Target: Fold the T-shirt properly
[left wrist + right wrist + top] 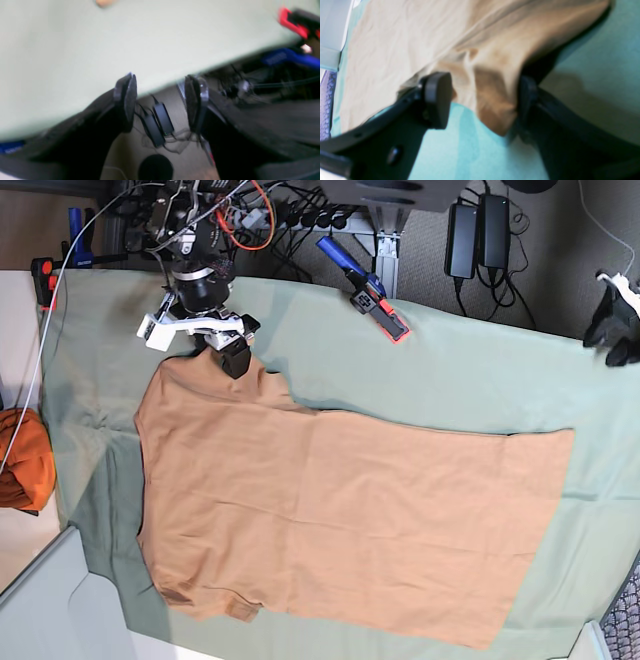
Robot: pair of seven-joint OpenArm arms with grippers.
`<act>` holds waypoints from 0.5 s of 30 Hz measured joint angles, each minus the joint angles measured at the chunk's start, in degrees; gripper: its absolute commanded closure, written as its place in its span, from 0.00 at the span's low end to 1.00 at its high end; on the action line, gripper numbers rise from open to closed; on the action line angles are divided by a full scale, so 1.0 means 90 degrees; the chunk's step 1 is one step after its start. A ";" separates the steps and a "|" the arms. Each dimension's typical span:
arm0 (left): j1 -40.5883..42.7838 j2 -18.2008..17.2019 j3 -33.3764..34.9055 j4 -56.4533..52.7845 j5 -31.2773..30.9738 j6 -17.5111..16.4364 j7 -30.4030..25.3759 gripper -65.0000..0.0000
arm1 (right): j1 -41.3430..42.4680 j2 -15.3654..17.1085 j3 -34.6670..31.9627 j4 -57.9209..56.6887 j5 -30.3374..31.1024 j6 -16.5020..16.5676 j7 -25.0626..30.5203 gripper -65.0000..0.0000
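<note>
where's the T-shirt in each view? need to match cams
Left wrist: a small blurred peach patch at the top edge may be the T-shirt; cannot tell for sure.
Right wrist: fills the upper frame, one fold hanging between the open right gripper fingers.
Base: T-shirt spread across the centre, right gripper at its upper-left corner.
Shared landmark: the green table cloth, seen in all three.

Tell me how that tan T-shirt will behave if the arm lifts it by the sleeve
Probably floppy: the T-shirt lies flat with soft creases, and in the right wrist view its sleeve droops in folds between the open right gripper jaws. It likely sags and trails rather than keeping shape. It looks thin, so probably light, though it may drag on the green table cloth.
</note>
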 measured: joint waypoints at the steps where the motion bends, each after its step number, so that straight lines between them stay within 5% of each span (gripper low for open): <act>1: -0.0146 -0.0002 0.0000 -0.0046 -0.0022 0.0024 0.0002 0.47 | 0.0000 0.0000 0.0000 0.0000 -0.0075 0.0005 0.0000 0.41; 15: -0.2778 0.0022 0.0852 -0.2834 -0.0347 0.0219 0.0063 0.47 | 0.0000 0.0000 -0.0012 0.0012 -0.0437 0.0010 0.0019 0.41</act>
